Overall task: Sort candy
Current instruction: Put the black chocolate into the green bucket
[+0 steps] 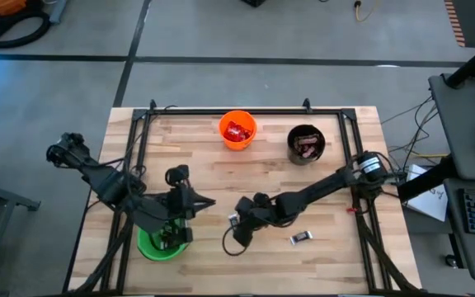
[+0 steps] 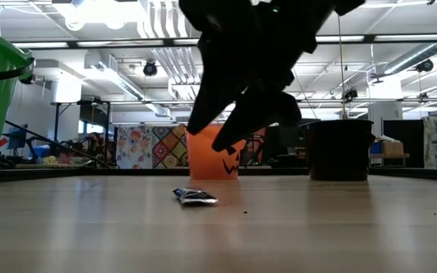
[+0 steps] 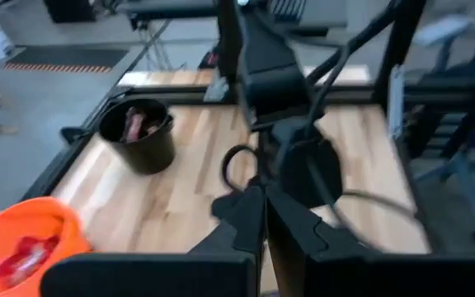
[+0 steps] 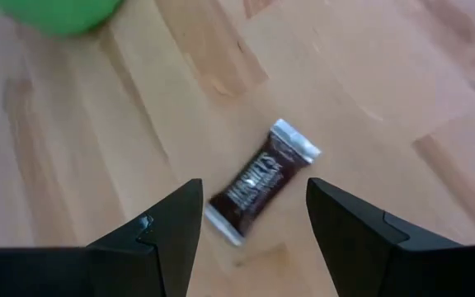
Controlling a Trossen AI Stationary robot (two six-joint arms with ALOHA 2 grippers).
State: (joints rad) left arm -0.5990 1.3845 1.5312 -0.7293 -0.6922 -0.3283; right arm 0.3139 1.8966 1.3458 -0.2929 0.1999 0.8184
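Here, dark mini bar (image 4: pixel 261 181) lies between open right end effector (image 4: pixel 252 216) fingers.

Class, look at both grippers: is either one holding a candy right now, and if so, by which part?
Neither. The right gripper is open above a dark mini bar lying on the table; the left gripper is shut on nothing.

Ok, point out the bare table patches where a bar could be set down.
Bare wood lies between the orange cup and the black cup, and along the table edge right of the loose bar. It is crowded around the green cup, under the left gripper, and where the open right gripper straddles a dark bar.
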